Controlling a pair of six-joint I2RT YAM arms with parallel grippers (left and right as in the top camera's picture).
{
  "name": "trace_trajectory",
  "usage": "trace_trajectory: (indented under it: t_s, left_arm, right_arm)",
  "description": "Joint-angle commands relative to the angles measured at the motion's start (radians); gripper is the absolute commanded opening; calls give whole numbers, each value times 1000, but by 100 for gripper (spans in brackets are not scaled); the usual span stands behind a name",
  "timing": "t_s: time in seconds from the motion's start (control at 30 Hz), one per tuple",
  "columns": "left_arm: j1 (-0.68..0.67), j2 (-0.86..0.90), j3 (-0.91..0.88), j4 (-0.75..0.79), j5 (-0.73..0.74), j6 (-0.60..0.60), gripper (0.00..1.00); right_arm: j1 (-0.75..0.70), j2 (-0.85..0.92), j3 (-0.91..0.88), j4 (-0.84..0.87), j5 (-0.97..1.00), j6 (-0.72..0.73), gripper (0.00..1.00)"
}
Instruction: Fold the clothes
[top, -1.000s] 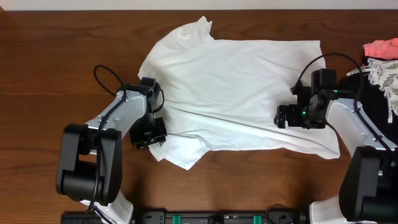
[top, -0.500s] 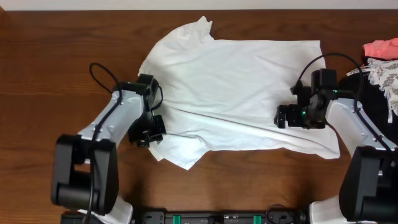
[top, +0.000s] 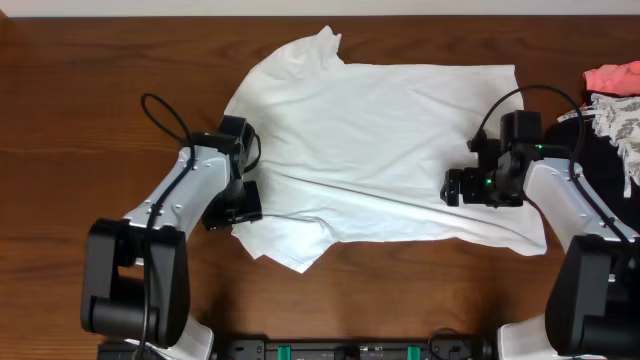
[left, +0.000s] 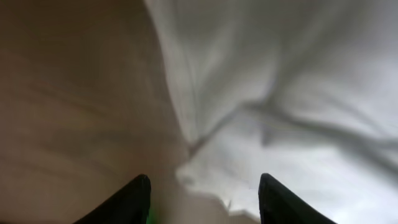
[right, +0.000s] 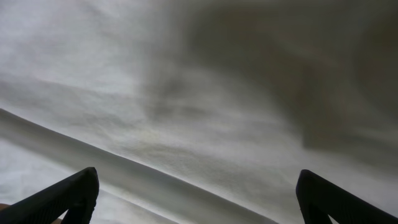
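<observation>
I see the brown wooden bench (top: 80, 80) carrying the white shirt (top: 390, 130), spread flat across its middle, with a diagonal crease and one sleeve bunched at the near left corner. The right claw (right: 198, 186) is released, fingers wide, low over the shirt's right part. The left claw (left: 203, 183) is likewise released, its fingers straddling the shirt's left edge and gripping nothing. A pink cloth (top: 612, 77) lies at the bench's far right edge.
</observation>
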Motion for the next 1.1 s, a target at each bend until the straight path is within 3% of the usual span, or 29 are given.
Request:
trace_trajectory:
  t_s: [0.0,0.17,1.07]
  left_arm:
    - [6,-6,-40,37,-53,15,56]
    - [6,-6,-52,64,-7,65,56]
    - [5,-6,-105,116,41,70,56]
  right_arm:
    - [5,-16,-5,1,6,-5,99]
    - [5,-16,-5,1,6,-5,99]
    - [5,-16,-5,-2,7,-5,99]
